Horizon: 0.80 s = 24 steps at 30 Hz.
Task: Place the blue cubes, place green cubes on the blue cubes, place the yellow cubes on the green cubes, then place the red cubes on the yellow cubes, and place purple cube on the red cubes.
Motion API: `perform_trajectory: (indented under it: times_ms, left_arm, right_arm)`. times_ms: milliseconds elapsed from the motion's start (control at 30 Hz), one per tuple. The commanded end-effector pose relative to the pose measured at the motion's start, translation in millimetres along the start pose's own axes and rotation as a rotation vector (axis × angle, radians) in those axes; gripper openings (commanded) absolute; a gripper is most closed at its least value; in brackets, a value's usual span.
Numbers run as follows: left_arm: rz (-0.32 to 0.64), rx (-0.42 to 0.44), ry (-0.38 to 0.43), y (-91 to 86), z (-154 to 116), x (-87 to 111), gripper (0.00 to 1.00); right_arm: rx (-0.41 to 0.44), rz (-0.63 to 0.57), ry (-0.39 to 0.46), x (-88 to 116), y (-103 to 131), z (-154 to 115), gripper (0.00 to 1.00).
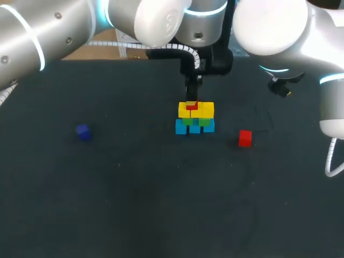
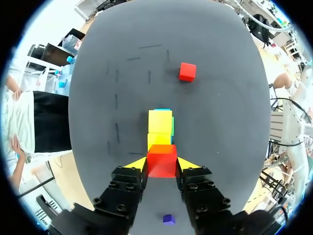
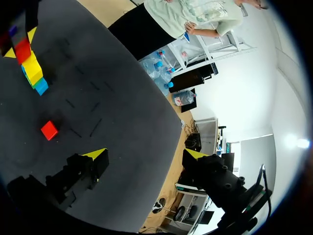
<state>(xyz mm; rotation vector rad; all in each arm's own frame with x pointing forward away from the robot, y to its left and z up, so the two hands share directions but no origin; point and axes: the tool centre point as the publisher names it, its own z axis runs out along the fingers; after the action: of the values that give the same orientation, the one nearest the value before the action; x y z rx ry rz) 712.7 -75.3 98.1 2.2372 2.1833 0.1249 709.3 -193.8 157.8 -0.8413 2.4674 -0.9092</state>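
Held a small red cube (image 2: 162, 157) clamped between both fingers of the left hand (image 2: 162, 165), at or just above the yellow cubes (image 1: 207, 110) mid-bench. Judged three layers done: yellow on green cubes (image 1: 204, 122) on light blue cubes (image 1: 181, 127). Left to place: a second red cube (image 1: 245, 138) and a dark purple cube (image 1: 83, 131), loose on the black bench (image 1: 134, 204). Kept the right hand (image 3: 145, 154) open, empty, well apart. Saw the grip best from the left wrist, the lower layers best from the head.

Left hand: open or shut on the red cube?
Shut on the red cube: the left hand's yellow tips press its two sides, above the yellow cubes.
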Motion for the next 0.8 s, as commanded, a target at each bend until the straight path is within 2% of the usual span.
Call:
perform_trajectory:
  times_ms: [33,800]
  left_arm:
    - [0.001,0.009,0.008,4.3,1.1,-1.8,0.0]
    - [-0.001,0.002,0.009,8.1,0.9,1.0,0.0]
  right_arm:
    - [0.001,0.001,-0.004,1.2,-0.1,0.5,1.0]
    - [0.001,0.001,-0.004,1.2,-0.1,0.5,1.0]
